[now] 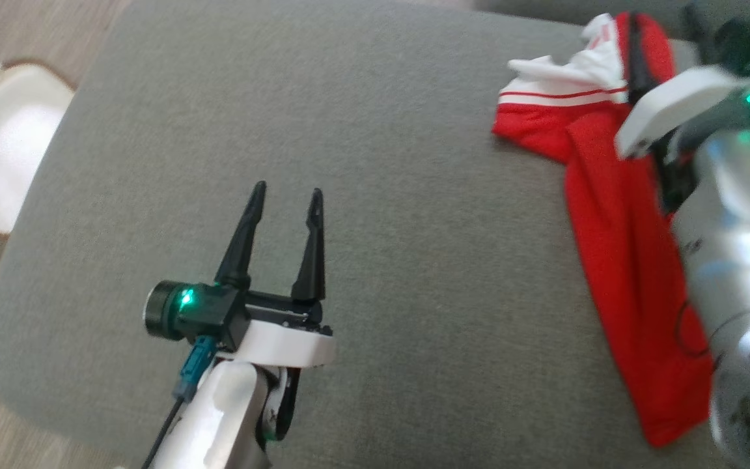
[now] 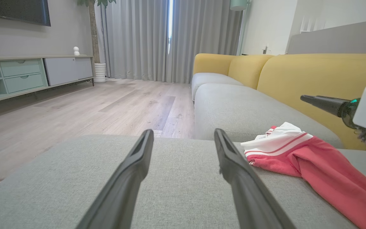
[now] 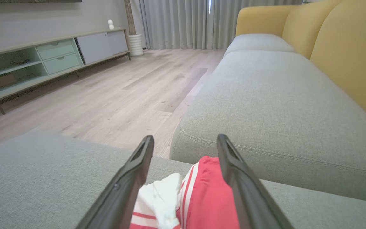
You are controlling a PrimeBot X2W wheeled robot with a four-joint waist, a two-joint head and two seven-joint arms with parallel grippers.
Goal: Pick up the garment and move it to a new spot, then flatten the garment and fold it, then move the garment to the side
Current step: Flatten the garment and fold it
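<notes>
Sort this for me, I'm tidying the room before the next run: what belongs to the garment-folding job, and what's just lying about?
Job: red and white garment, grey cushion under it, left gripper, right gripper.
Lying about: white object on the floor, media cabinet, yellow sofa back, grey curtains.

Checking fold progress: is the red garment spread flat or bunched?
Neither fully: the garment lies as a long narrow strip on the cushion, its white striped end crumpled.
</notes>
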